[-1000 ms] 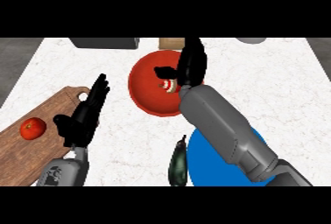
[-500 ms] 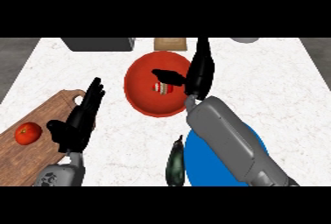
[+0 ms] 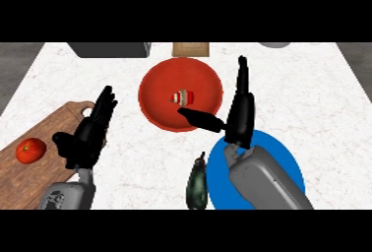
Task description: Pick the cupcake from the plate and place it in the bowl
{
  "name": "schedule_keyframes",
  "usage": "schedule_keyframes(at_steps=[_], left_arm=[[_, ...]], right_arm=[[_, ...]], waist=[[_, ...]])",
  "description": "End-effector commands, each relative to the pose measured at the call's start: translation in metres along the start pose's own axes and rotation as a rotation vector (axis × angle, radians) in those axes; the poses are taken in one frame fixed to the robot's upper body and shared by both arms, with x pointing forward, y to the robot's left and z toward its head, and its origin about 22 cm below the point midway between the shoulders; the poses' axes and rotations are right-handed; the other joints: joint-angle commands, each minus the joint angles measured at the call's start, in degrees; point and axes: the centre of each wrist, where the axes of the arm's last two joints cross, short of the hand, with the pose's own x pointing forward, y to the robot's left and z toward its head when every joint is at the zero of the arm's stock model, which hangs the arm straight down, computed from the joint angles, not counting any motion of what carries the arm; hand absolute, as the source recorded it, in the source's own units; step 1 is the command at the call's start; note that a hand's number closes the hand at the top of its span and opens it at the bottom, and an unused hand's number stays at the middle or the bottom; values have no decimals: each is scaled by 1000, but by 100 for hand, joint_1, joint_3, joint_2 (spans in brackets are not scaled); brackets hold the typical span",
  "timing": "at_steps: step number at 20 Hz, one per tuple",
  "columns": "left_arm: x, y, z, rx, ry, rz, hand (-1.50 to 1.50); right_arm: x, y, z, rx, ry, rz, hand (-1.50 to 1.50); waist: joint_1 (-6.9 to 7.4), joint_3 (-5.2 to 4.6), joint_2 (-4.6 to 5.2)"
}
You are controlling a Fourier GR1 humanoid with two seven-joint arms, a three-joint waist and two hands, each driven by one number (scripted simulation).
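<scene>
A small cupcake (image 3: 181, 96) with a pale wrapper lies inside the red bowl (image 3: 161, 83) at the middle back of the counter. My right hand (image 3: 240, 123) hangs open just past the bowl's near right rim, fingers straight and pointing away, thumb (image 3: 201, 118) stretched over the rim. It holds nothing and is apart from the cupcake. The blue plate (image 3: 291, 162) lies under my right forearm, largely hidden by it. My left hand (image 3: 88, 135) rests open at the left, above the cutting board's edge.
A wooden cutting board (image 3: 29, 172) at the near left carries a red tomato (image 3: 30, 150). A dark green vegetable (image 3: 196, 183) lies against the plate's left edge. A grey box (image 3: 109, 48), a brown box (image 3: 190, 48) and a grey object (image 3: 276, 44) line the back.
My right hand has drawn back from over the bowl toward the near side, ending by the bowl's near rim. The cupcake stays in the bowl. The left hand has barely moved.
</scene>
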Motion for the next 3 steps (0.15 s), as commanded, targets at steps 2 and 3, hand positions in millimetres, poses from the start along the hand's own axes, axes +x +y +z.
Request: schedule_keyframes(at_steps=[2,3], left_arm=[[10,-1,-4,9,1,-8,0],[16,6,0,-17,0,-4,0]], right_arm=[[-2,-19,8,8,16,-2,-150],[-20,-1,26,19,4,8,-150]], waist=[[23,-1,6],[42,0,9]])
